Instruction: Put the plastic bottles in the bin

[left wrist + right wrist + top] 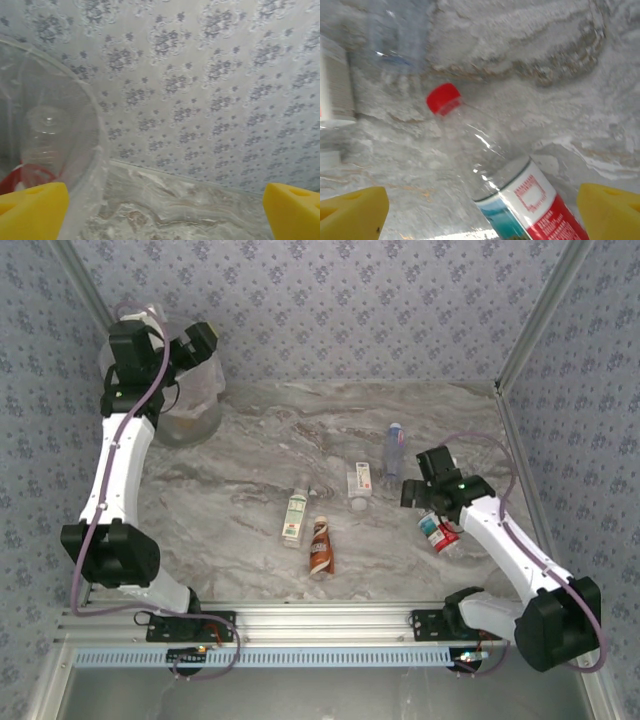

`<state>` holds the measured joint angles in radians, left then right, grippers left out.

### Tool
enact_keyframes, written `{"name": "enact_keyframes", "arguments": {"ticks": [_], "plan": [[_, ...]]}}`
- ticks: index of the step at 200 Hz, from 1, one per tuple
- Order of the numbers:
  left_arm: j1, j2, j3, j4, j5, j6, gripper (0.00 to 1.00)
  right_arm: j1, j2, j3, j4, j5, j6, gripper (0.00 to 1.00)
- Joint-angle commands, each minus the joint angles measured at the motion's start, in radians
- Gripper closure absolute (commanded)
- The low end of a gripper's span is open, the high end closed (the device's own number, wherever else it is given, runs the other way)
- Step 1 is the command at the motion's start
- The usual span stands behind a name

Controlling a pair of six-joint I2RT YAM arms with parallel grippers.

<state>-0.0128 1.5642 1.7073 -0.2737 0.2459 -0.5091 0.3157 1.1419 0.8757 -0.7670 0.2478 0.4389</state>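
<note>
Plastic bottles [295,515] from the left: a clear one [45,140] lies inside the bin [190,410] at the tabletop's [250,440] far-left corner, with the left fingers [35,210] spread wide and empty over it. Four lie mid-tabletop. Near the right edge, the right fingers [352,212] gape wide over a red-capped bottle [510,185].

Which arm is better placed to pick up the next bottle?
Right. The right pincer, open, hovers over the red-capped bottle; the left pincer, also open, is away at the bin.
</note>
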Motion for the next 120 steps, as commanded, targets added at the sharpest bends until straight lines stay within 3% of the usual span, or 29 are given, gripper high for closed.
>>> {"name": "enact_keyframes", "arguments": {"ticks": [1, 68, 120], "plan": [[-0.006, -0.050, -0.026, 0.076, 0.033, -0.059, 0.01, -0.061, 0.005, -0.013, -0.116, -0.066, 0.047, 0.01], [-0.012, -0.179, -0.317, 0.301, 0.071, -0.296, 0.01, -0.159, 0.027, -0.126, -0.039, -0.099, 0.106, 0.01], [-0.052, -0.228, -0.391, 0.254, 0.107, -0.292, 0.01, -0.161, 0.034, -0.197, 0.082, -0.144, 0.070, 0.01]]}}
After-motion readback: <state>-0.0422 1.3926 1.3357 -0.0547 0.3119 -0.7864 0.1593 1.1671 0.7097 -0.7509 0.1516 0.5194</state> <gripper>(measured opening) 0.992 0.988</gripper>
